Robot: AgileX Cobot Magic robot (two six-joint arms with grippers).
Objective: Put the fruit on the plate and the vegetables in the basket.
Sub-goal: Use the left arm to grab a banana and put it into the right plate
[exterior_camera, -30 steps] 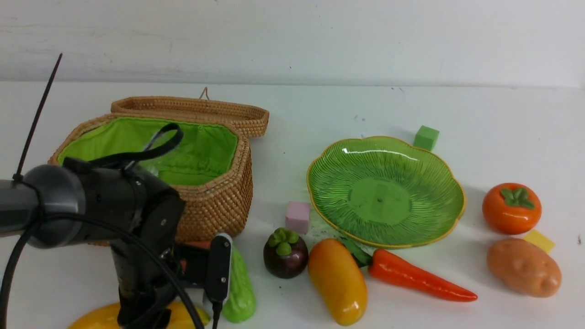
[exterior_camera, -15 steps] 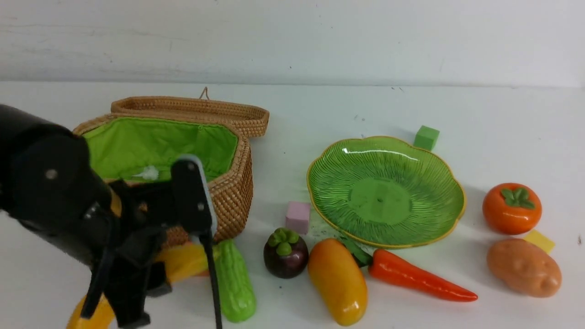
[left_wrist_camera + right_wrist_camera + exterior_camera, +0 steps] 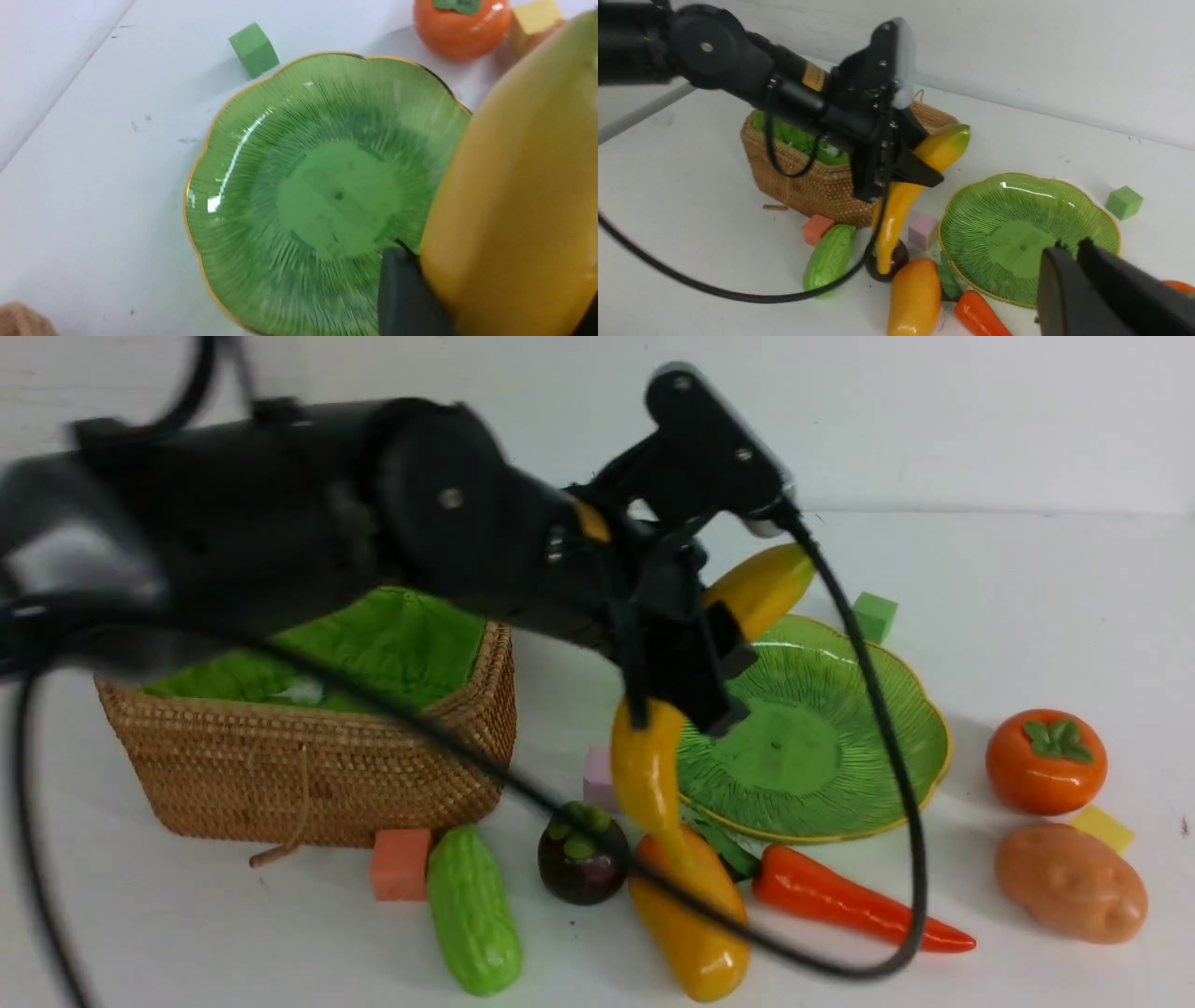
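Observation:
My left gripper (image 3: 695, 663) is shut on the yellow banana (image 3: 644, 765) and holds it in the air over the left edge of the green plate (image 3: 840, 709). The plate has nothing on it. In front of it lie the mangosteen (image 3: 581, 863), mango (image 3: 695, 933) and carrot (image 3: 850, 901). The cucumber (image 3: 473, 910) lies before the open basket (image 3: 308, 775). Persimmon (image 3: 1046, 761) and potato (image 3: 1069, 882) sit at the right. My right gripper (image 3: 1069, 249) shows only in its wrist view, shut and empty, well short of the plate.
Foam cubes lie about: a green one (image 3: 873, 616) behind the plate, a pink one (image 3: 597, 775) left of it, an orange-red one (image 3: 400, 863) beside the cucumber, and a yellow one (image 3: 1102, 826) by the potato. The left arm's cable (image 3: 896, 859) loops over the plate and carrot.
My left arm has lifted the banana off the table at the front left and swung it up and to the right, to the plate's edge. Nothing else has moved.

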